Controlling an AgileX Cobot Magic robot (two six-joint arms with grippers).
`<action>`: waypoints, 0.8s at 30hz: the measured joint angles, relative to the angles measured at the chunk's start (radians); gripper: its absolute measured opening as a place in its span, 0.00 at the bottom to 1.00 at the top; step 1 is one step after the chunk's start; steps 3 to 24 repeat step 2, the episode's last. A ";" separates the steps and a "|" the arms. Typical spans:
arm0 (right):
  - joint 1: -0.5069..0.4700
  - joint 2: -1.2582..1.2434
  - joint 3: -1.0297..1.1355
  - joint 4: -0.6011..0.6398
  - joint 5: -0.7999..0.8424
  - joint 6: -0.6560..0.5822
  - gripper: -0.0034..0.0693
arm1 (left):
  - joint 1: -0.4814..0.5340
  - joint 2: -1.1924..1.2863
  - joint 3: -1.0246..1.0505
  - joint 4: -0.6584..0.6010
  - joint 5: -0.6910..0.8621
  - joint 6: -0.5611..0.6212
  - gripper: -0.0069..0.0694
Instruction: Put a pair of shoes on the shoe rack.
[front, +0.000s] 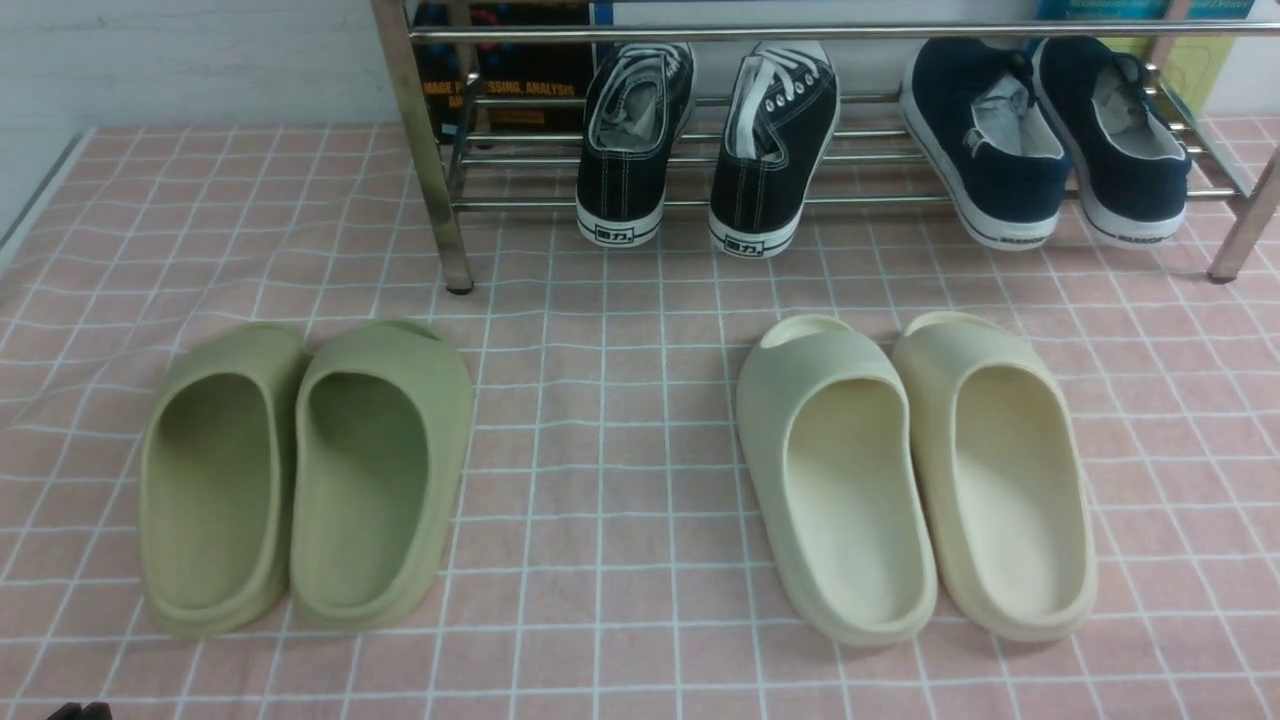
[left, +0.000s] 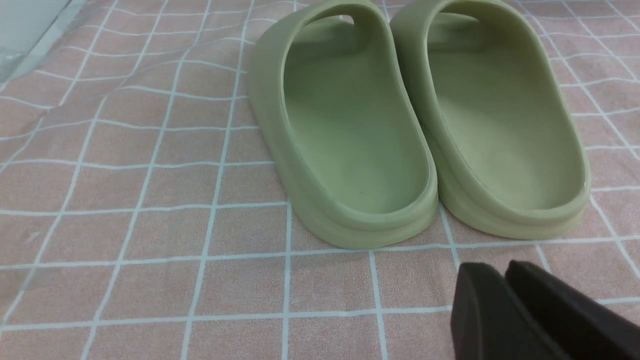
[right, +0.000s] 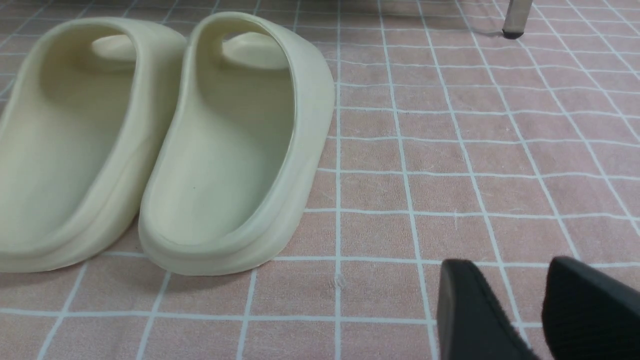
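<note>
The pair of shoes, two black canvas sneakers (front: 630, 140) (front: 770, 150) with white laces and soles, rests on the lower bars of the chrome shoe rack (front: 430, 170), heels toward me. Neither gripper is near them. In the left wrist view my left gripper (left: 495, 267) hovers low over the cloth just in front of the green slides (left: 350, 130). Its black fingers are pressed together with nothing between them. In the right wrist view my right gripper (right: 510, 265) stands open and empty over bare cloth beside the cream slides (right: 225, 150).
Navy slip-on shoes (front: 985, 150) sit on the rack to the right of the sneakers. Green slides (front: 300, 480) lie front left and cream slides (front: 915, 480) front right on the pink checked cloth (front: 600, 450). A rack leg (right: 515, 20) stands beyond the right gripper.
</note>
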 joint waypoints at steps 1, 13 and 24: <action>0.000 0.000 0.000 0.000 0.000 0.000 0.38 | 0.000 0.000 0.000 0.000 0.000 0.000 0.21; 0.000 0.000 0.000 0.000 0.000 0.000 0.38 | 0.000 0.000 0.000 0.000 0.000 0.000 0.21; 0.000 0.000 0.000 0.000 0.000 0.000 0.38 | 0.000 0.000 0.000 0.000 0.000 0.000 0.21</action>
